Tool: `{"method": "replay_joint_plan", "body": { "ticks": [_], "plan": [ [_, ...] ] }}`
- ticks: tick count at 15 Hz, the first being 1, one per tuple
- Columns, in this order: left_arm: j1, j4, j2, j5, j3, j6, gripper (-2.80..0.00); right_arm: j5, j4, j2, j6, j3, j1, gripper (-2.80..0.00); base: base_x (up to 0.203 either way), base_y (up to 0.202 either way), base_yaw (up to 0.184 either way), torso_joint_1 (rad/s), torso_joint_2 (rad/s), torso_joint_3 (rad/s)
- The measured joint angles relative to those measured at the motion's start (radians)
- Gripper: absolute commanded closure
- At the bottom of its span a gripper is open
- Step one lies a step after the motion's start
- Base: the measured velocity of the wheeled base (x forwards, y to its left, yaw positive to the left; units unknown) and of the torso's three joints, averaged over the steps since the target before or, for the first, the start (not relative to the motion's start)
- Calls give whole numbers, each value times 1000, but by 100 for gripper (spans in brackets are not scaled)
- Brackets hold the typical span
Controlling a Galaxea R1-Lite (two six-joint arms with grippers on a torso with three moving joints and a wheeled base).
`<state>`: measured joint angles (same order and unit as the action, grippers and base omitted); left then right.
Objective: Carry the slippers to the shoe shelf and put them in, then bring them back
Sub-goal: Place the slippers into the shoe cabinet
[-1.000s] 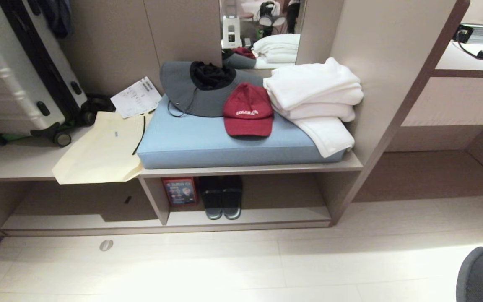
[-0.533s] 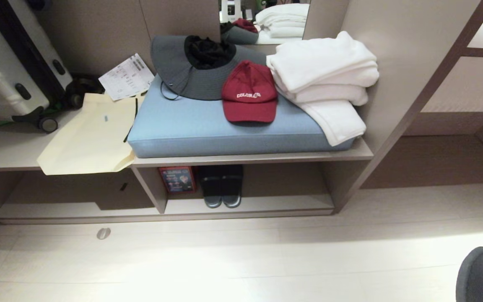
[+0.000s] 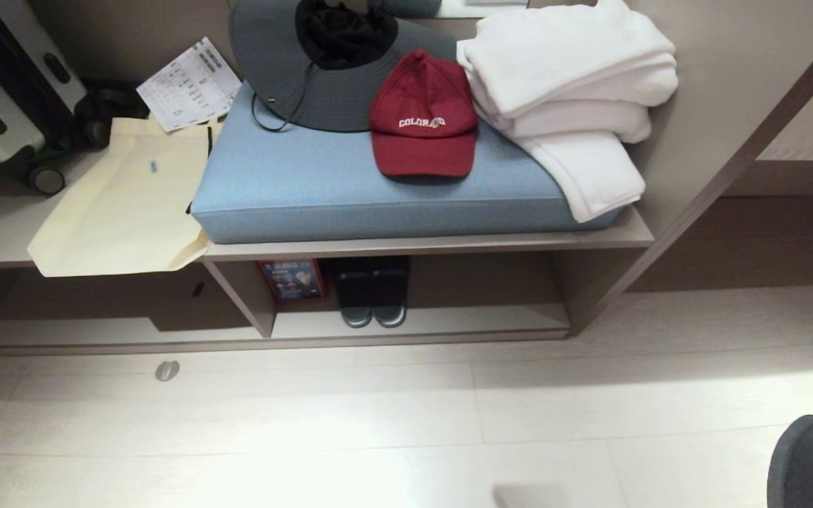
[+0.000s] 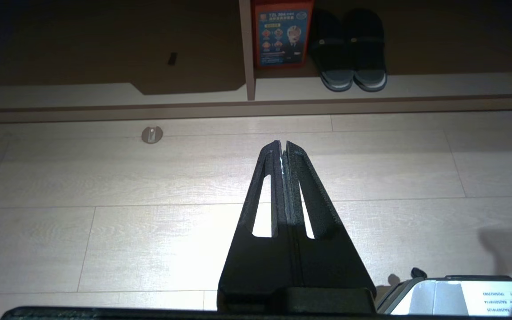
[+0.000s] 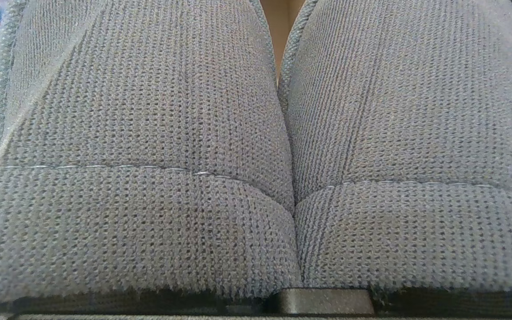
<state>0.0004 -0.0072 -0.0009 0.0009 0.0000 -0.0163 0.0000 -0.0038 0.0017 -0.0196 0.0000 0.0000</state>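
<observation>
I can see almost nothing through the right wrist camera: the slippers [image 5: 149, 133] fill it side by side, blue-grey knit right up against the lens, hiding the right claw's fingers. That claw is closed tight on them. In the head view only one rounded dark toe pokes in at the bottom right corner, above the floor and well apart from the shoe shelf [image 3: 420, 321].

The left claw [image 4: 282, 144] is pinched together with nothing in it, pointing out over the pale floor [image 3: 378, 423].

In the shelf's right compartment, just beside the divider, stands a red printed card [image 3: 292, 279], and next to it a black pair of slides [image 3: 372, 300], their heels lost in shadow. On the shelf top lies a blue cushion [image 3: 350, 183] carrying a red cap [image 3: 422, 120], folded white towels [image 3: 569, 85] and a grey brimmed hat [image 3: 322, 70] cut off by the frame's top edge.
</observation>
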Motion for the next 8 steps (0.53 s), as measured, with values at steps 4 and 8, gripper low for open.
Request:
{"method": "replay_joint_plan", "body": {
  "ticks": [4, 8],
  "plan": [
    [0, 0, 0, 0, 0, 0, 0, 0, 0, 0, 0, 0, 0, 0, 0, 0, 0, 1, 4, -194],
    [0, 0, 0, 0, 0, 0, 0, 0, 0, 0, 0, 0, 0, 0, 0, 0, 0, 0, 3, -197]
  ]
}}
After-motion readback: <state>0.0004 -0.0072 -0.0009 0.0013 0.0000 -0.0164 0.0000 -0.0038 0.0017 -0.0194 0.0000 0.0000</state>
